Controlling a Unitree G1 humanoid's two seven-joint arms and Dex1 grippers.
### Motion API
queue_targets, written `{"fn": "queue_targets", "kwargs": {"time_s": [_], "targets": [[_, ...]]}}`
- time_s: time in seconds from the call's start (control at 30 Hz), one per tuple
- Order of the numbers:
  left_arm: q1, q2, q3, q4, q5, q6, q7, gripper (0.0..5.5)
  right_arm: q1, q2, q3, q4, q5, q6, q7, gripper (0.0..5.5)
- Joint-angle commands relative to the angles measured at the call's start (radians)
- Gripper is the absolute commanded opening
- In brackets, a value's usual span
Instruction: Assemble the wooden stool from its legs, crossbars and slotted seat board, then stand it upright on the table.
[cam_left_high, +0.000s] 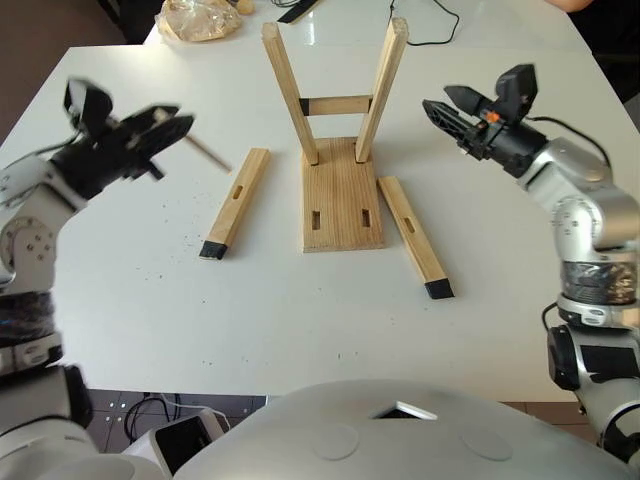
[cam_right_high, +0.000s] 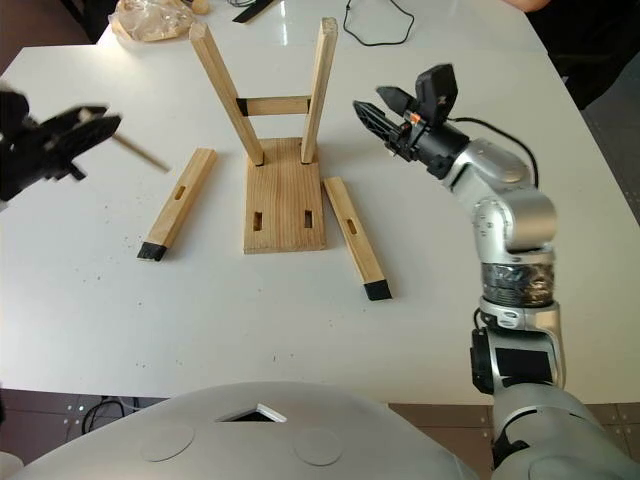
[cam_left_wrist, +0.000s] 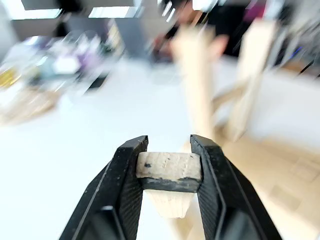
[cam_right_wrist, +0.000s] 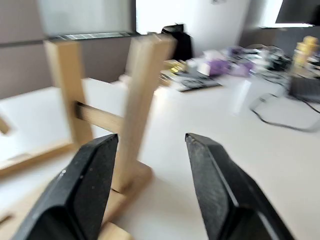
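I take the seat board (cam_left_high: 343, 195) as the hub of the dial, with 12 o'clock pointing away from me.

Nearest to me are the black-capped ends of two loose legs. The left loose leg (cam_left_high: 235, 203) lies flat at about 9 o'clock, apart from the board. Its long axis runs from the cap at 7 o'clock to the bare end at 1 o'clock. The right loose leg (cam_left_high: 415, 237) lies flat just beside the board's edge at 4 o'clock, cap toward 5 and bare end toward 11.

The seat board lies flat on the white table (cam_left_high: 150, 300) with its long axis from 6 to 12. Two empty slots (cam_left_high: 315, 218) sit at its near end.

My left arm comes in from 9 o'clock, forearm raised above the table. My left claw (cam_left_high: 170, 122) points toward 2 o'clock. Its fingers (cam_left_wrist: 130, 170) pinch one end of a thin crossbar (cam_left_high: 210, 152) — the free end slants toward 4 o'clock, above the table and apart from the left loose leg.

My right arm rises at 4 o'clock, bends at the elbow and sends the forearm in toward 10 o'clock. My right claw (cam_left_high: 440, 100) hangs near the standing legs at about 2 o'clock, partly open with nothing between its fingers.

At the board's far end two legs stand upright — the left standing leg (cam_left_high: 290, 90) and the right standing leg (cam_left_high: 383, 85) — joined by a fitted crossbar (cam_left_high: 340, 104).

Farthest off, at 11 o'clock, lies a crumpled bag (cam_left_high: 200, 18), and at 1 o'clock a black cable (cam_left_high: 432, 35).
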Motion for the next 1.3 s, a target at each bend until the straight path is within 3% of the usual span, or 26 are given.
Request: {"fn": "queue_targets", "kwargs": {"time_s": [0.03,0.37,0.53,0.93,1.3], "targets": [[0.079,0.061,-0.018,0.048,0.111,-0.054,-0.101,1.33,-0.018,0.038,-0.032,0.053,-0.104,-0.087,-0.126,2.46],[0.173,-0.055,-0.082,-0.143,0.084,0.034,-0.136,1.33,-0.157,0.076,-0.134,0.241,-0.183,-0.187,-0.271,2.46],[0.069,-0.082,-0.062,-0.253,0.008,0.092,-0.118,1.33,-0.168,0.071,-0.162,0.296,-0.204,-0.235,-0.280,2.46],[-0.359,-0.140,-0.266,0.338,0.298,-0.306,-0.371,1.33,-0.149,0.118,-0.110,0.329,-0.243,-0.351,-0.208,2.46],[-0.363,-0.159,-0.259,0.428,0.320,-0.334,-0.447,1.33,-0.123,0.132,-0.141,0.340,-0.230,-0.343,-0.219,2.46]]}}
